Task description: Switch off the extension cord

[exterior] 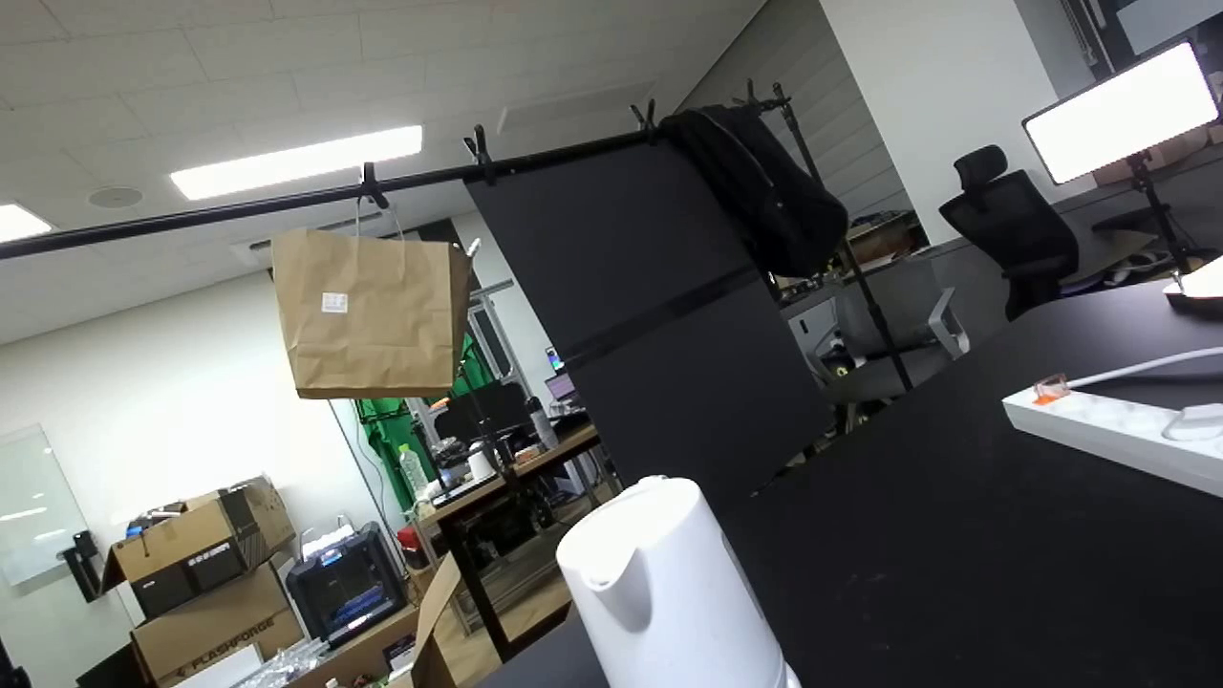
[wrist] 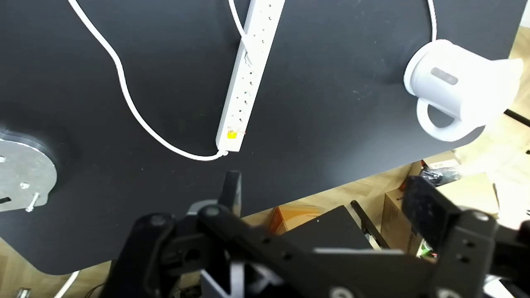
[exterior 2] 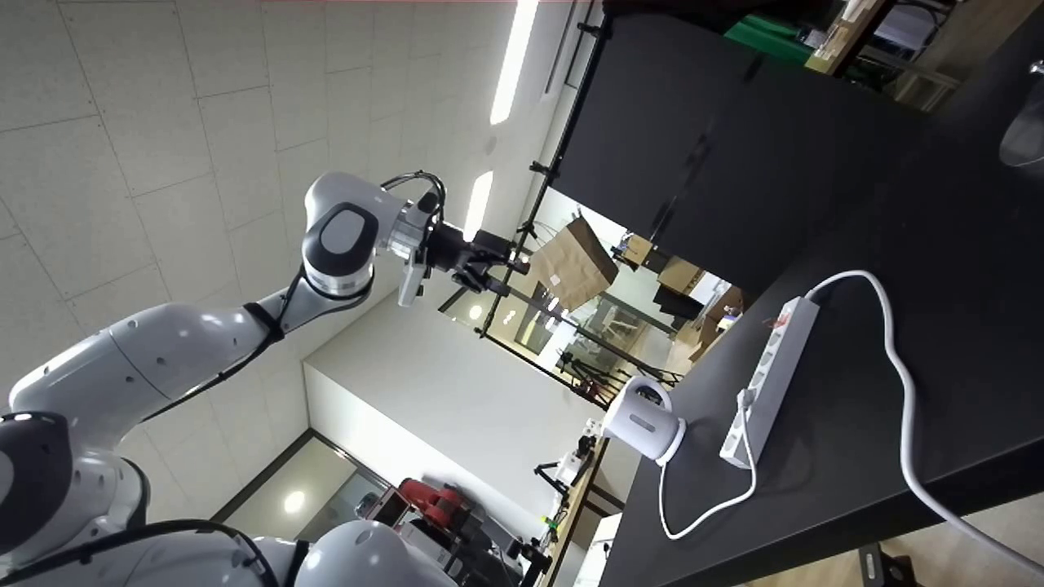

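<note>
On the black worktop (wrist: 323, 116) lies the white extension cord (wrist: 248, 82), well apart from the kettle (wrist: 461, 89). In an exterior view the robot arm (exterior 2: 179, 350) reaches out long, bent near its end, and holds its pincer (wrist: 324, 191) high above the worktop, fingers (wrist: 426, 210) spread wide apart.

Paper bag (exterior: 377, 330) (hanging), black backdrop (exterior: 650, 253), white kettle (exterior: 674, 597)

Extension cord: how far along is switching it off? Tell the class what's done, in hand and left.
Done: nothing visible; the switch looks lit yellow in the wrist view, so the extension cord is probably on. In hand: nothing; the gripper is open, well apart from the extension cord. Left: most likely, reach down to the switch and press it.
</note>
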Tool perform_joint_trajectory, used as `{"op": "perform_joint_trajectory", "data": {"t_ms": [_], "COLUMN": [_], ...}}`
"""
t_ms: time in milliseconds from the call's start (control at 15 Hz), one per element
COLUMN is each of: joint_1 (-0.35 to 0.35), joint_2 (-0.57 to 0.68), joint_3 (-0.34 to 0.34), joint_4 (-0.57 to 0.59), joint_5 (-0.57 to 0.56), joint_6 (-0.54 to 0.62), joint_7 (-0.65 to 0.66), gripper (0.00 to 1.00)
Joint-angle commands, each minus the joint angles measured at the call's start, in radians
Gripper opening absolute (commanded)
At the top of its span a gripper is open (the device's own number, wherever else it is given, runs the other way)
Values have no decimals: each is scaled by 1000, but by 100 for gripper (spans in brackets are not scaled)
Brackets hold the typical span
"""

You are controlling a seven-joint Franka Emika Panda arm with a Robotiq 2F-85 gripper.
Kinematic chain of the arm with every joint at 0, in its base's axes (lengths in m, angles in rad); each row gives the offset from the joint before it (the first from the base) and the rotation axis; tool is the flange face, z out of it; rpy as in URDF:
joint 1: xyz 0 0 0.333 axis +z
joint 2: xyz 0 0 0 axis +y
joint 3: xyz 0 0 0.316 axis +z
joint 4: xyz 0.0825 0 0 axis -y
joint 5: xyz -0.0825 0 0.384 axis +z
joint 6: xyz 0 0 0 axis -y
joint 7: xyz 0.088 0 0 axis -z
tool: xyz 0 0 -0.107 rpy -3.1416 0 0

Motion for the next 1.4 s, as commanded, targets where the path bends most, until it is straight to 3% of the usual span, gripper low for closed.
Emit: {"op": "perform_joint_trajectory", "data": {"t_ms": [0, 267, 333, 400, 667, 1067, 1333], "joint_1": [-12, 6, 13, 16, -2, -38, -41], "joint_2": [115, 296, 362, 419, 664, 915, 1024], "joint_3": [7, 7, 6, 9, 49, 94, 86], "joint_4": [36, 49, 68, 86, 212, 420, 529], "joint_5": [9, 36, 48, 58, 58, -17, -83], "joint_6": [97, 377, 431, 470, 585, 586, 522], "joint_7": [-37, -95, -110, -120, -109, -53, -3], "gripper": [100, 100, 75, 74, 45, 5, 0]}}
